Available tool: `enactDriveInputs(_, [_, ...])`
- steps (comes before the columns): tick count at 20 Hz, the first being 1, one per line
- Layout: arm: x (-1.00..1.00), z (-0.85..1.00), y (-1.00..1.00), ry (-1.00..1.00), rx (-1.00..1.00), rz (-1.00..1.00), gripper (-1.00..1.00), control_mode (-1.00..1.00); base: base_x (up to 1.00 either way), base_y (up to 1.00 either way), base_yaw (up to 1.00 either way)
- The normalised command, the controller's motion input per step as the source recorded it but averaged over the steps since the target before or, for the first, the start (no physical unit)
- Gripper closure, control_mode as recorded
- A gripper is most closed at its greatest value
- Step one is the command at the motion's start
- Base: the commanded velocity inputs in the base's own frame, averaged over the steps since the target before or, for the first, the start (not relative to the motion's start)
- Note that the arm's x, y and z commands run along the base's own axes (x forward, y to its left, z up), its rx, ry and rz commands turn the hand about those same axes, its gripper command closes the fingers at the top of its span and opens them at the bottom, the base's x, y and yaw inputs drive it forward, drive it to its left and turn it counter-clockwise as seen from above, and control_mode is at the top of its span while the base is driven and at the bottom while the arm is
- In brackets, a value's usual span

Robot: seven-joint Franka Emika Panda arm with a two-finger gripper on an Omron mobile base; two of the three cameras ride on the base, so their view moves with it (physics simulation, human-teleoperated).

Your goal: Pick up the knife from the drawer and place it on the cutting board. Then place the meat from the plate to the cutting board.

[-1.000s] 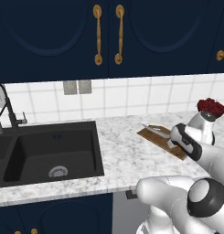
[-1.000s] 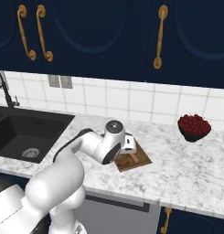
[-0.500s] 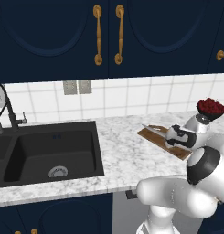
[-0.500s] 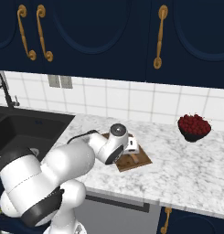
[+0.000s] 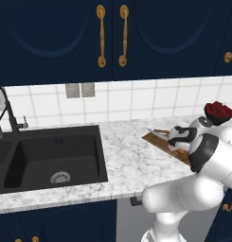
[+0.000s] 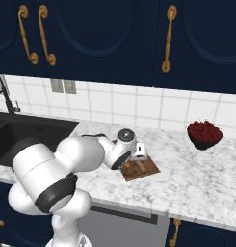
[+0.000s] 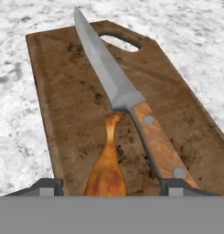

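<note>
Hand view: tool (image 7: 109, 185) spread around meat (image 7: 105, 176), knife (image 7: 127, 98) alongside on cutting board (image 7: 67, 96).

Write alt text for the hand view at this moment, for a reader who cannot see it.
A chicken drumstick lies on a brown wooden cutting board, bone end pointing away, between the open gripper tips. Beside it a knife with a wooden handle lies diagonally along the board, which sits on a marble counter.

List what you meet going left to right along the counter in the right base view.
Black sink → robot arm's white elbow → gripper over the cutting board → dark bowl of red berries.
</note>
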Motion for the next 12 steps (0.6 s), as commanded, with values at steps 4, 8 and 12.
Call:
enactDriveInputs(4, [-0.1,0.25,-0.18,-0.02,0.0,0.0,-1.0,-1.0,0.0,0.0,0.0])
enactDriveInputs(8, [-0.54,0.41,-0.09,-0.1,0.0,0.0,-1.0,-1.0,0.0,0.0,0.0])
enactDriveInputs(12, [-0.79,0.31,0.11,-0.24,0.0,0.0,-1.0,-1.0,0.0,0.0,0.0])
